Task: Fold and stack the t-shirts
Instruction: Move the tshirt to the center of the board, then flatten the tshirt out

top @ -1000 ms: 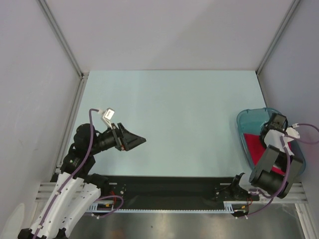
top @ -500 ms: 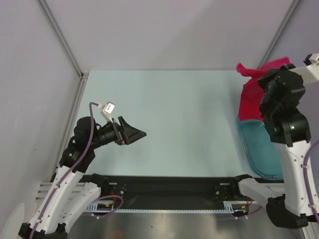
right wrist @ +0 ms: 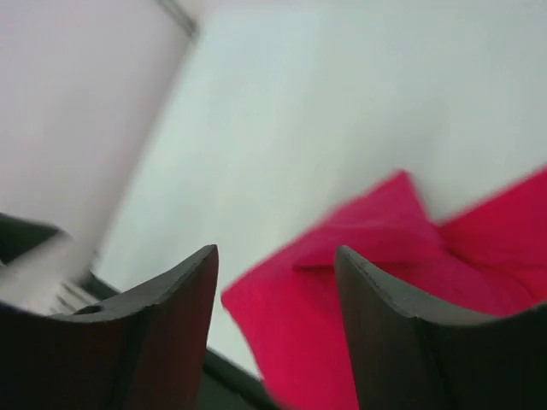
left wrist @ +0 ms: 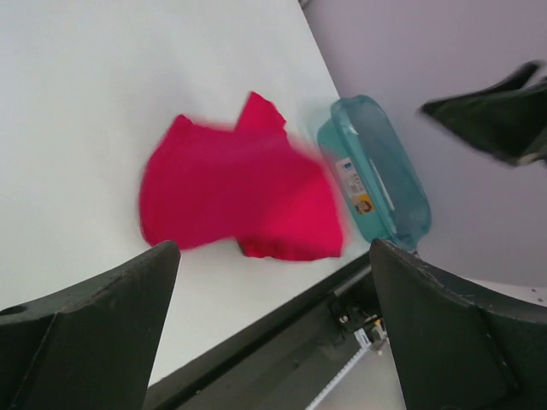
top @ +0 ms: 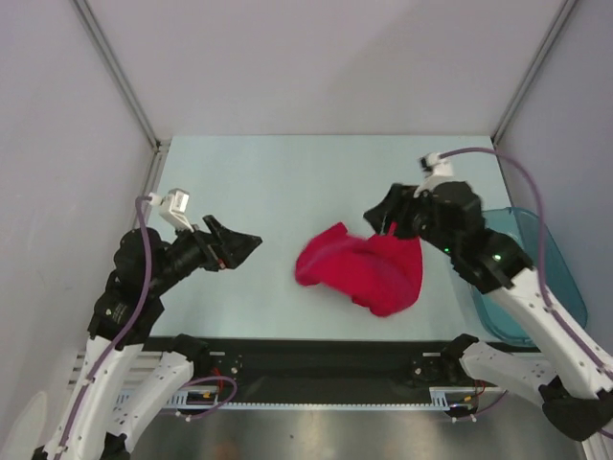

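Note:
A bright red t-shirt (top: 359,268) lies crumpled in a heap on the pale table, right of centre, and looks motion-blurred in both wrist views (left wrist: 239,196) (right wrist: 385,282). My right gripper (top: 378,215) hovers well above the heap's far right edge. Its jaws stand apart, and in its wrist view (right wrist: 275,252) the cloth shows beyond them and in the gap between them. My left gripper (top: 251,241) is open with nothing in it, off to the left of the shirt and pointing toward it (left wrist: 273,248).
A translucent teal bin (top: 565,283) stands at the table's right edge, beside the right arm; the left wrist view also shows this bin (left wrist: 376,171). The black base rail (top: 326,359) runs along the near edge. Grey walls enclose the table.
The right arm lifted the red t-shirt out of the teal bin, swung it left over the table and opened its jaws; the shirt now lies on the table. The left gripper shifted slightly.

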Controlling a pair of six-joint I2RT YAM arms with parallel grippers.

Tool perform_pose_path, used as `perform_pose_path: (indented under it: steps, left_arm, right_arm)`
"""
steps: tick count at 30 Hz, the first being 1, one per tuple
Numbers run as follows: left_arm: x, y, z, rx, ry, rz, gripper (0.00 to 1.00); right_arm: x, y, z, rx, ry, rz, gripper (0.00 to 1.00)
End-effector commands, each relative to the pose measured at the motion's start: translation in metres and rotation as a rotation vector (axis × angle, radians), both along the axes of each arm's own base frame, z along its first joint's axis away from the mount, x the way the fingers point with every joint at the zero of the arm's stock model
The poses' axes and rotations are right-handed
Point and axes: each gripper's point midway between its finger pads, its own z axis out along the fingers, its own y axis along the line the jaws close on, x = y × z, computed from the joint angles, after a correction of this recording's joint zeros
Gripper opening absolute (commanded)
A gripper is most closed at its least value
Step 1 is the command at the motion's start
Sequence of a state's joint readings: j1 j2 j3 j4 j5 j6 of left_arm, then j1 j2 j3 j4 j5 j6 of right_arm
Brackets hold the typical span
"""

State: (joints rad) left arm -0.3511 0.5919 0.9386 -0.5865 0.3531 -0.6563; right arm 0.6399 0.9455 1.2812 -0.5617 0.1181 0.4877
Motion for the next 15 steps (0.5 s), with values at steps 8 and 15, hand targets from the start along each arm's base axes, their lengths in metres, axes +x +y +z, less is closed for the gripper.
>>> perform_pose_path:
  steps: [8,15]
  left_arm:
    - [0.056,-0.034,-0.098,0.288,0.234,-0.07,0.79]
    - [0.099,-0.111,-0.15,0.527,0.225,-0.132,0.84]
  right_arm:
    - [-0.014,-0.048,-0.206,-0.132,0.534,-0.083,0.66]
    - [0.037,-0.099,-0.25,-0.107,0.608,-0.238,0.61]
